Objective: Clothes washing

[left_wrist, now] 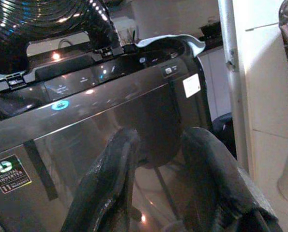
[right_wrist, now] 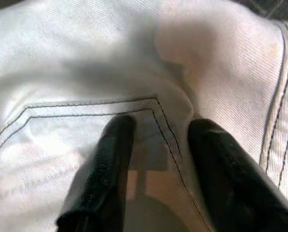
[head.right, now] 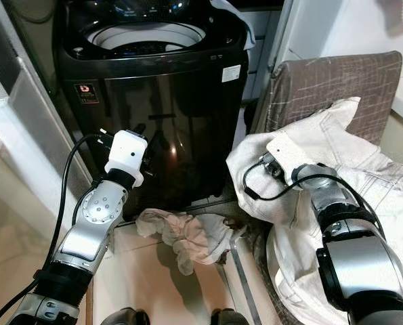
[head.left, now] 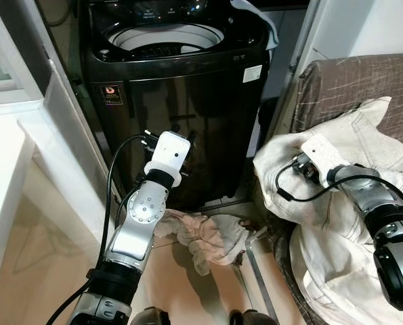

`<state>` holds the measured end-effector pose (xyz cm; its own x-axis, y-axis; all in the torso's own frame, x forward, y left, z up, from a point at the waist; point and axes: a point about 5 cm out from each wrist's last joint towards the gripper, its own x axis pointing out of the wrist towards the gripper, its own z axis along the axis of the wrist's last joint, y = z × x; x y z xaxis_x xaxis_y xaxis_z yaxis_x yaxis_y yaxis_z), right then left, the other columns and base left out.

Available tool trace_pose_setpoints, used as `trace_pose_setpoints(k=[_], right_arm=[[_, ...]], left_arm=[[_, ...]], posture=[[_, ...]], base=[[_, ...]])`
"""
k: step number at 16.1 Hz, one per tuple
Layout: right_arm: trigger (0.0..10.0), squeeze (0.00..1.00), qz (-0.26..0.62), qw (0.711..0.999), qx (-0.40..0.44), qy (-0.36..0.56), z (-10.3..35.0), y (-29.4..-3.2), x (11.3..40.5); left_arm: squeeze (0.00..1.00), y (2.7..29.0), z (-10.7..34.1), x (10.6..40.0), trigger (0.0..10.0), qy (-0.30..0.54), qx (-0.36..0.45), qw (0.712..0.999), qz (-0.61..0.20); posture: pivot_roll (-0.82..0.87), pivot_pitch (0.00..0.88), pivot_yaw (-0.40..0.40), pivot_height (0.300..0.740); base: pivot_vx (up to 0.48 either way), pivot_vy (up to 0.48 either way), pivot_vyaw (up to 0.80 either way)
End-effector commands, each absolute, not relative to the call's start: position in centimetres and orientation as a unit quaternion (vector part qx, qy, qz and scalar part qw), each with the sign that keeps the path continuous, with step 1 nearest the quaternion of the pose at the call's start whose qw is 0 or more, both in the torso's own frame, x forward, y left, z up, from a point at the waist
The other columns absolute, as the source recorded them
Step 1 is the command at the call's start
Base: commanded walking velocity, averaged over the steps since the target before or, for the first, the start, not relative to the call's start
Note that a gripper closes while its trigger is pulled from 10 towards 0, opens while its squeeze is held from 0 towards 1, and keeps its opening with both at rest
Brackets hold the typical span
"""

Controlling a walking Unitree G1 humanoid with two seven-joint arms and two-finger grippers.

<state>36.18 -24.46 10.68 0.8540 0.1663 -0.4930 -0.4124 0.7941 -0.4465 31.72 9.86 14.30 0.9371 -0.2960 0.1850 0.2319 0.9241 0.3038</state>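
While the right gripper [right_wrist: 156, 159] presses its parted fingers into the cream trousers [head.left: 353, 223] heaped on the brown chair [head.left: 336, 84], nothing is pinched between them yet, so closing on a flat stretch of cloth could leave it empty-handed. Lifted by one fold, the bulky garment might trail and snag the chair or join the crumpled rag [head.left: 204, 237] on the floor, short of the washing machine [head.left: 181, 101]. The left gripper [left_wrist: 158, 188] hovers, jaws apart, before the machine's front.
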Motion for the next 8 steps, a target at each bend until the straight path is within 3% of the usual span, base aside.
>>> trace_pose_setpoints(k=[1,8], right_arm=[[0.0,0.00,0.151,0.931,-0.249,0.219,10.2,-24.4,36.0],[0.0,0.00,0.154,0.958,-0.160,0.184,10.7,-22.3,36.7]], left_arm=[[0.00,9.7,14.4,31.8,10.0,-0.118,0.141,0.973,-0.137],[0.00,9.8,14.5,31.9,10.0,-0.119,0.144,0.973,-0.136]], posture=[[-0.12,0.044,0.003,0.736],[-0.11,0.035,-0.001,0.736]], base=[[0.000,0.000,0.00],[0.000,0.000,0.00]])
